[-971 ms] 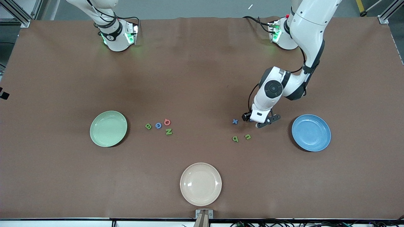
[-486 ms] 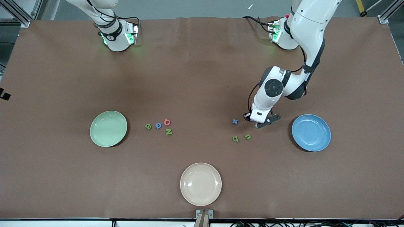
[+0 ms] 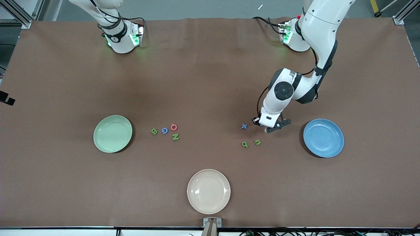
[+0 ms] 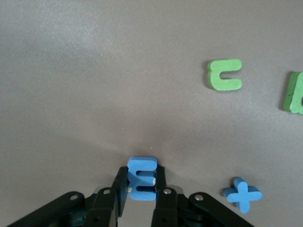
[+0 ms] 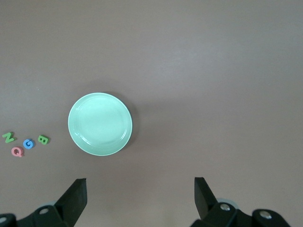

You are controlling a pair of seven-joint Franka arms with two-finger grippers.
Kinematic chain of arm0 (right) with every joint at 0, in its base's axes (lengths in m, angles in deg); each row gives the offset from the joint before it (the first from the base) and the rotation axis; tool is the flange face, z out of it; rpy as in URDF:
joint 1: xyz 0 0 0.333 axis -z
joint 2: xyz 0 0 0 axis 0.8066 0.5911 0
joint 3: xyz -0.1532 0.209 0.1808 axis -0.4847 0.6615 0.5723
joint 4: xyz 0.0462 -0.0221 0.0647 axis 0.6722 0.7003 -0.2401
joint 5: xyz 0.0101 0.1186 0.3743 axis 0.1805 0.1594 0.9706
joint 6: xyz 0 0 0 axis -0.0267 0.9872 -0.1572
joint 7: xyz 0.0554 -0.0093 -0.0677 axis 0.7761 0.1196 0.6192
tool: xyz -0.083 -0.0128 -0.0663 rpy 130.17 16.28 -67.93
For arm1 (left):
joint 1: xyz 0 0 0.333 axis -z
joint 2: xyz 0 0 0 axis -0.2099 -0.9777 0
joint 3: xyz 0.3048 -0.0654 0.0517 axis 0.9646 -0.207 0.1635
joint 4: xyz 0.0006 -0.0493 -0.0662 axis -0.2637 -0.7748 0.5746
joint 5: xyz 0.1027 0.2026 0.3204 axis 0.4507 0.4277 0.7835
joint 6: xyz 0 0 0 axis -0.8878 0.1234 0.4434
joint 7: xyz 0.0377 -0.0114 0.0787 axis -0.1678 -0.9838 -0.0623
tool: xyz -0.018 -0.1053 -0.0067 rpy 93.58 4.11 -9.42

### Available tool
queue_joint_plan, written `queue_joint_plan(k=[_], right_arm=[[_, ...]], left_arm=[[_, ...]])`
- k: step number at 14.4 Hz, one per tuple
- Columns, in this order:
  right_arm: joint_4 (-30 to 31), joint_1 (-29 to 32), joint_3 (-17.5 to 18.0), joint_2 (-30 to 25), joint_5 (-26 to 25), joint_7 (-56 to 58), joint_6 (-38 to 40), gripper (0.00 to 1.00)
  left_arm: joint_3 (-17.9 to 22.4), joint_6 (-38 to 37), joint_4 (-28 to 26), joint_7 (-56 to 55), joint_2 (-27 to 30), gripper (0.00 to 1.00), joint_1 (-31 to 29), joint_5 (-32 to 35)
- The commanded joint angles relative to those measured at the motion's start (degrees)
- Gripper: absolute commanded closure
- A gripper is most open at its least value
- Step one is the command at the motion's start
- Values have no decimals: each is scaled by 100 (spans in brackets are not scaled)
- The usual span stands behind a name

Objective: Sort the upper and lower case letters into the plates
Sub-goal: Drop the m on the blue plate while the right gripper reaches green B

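My left gripper (image 4: 141,187) is shut on the blue m (image 4: 142,178), low over the table between the blue x (image 3: 244,126) and the blue plate (image 3: 323,138). In the front view the hand (image 3: 269,122) hides the m. Two green lower-case letters (image 3: 244,144) (image 3: 258,142) lie nearer the front camera; the left wrist view shows them (image 4: 225,74) (image 4: 296,92) and the x (image 4: 242,194). Green B (image 3: 154,131), blue G (image 3: 164,130), red Q (image 3: 174,127) and green N (image 3: 175,137) lie beside the mint plate (image 3: 112,133). My right gripper (image 5: 140,189) waits open, high up, left of the mint plate (image 5: 100,124) in the front view.
A cream-beige plate (image 3: 208,191) sits near the table's front edge, midway between the two ends. All three plates hold nothing. Brown table cover (image 3: 210,82) stretches bare toward the arm bases.
The left gripper's jaws have closed on the blue m and the hand is still low. The right gripper has moved slightly right in the front view; the other letters have not moved.
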Motion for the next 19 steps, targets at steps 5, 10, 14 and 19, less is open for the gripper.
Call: queue_joint_plan(k=[5,10,14,19], right_arm=[[-38,-675,-14,340,-68,43,-477,0],[-12,-791,3,763,20,52,-724,0],[322,-1605,38,728,20,-1954,-759,0],[1559,-2819,38,702,20,-3970,-2084,0]], left_arm=[[9,-1465,362,784,826,92,-536,110],[18,-1773,397,2199,1108,92,-1309,110],[18,-1774,415,3359,1073,92,-1942,127],[1,-1538,169,3792,951,91,-2646,864]])
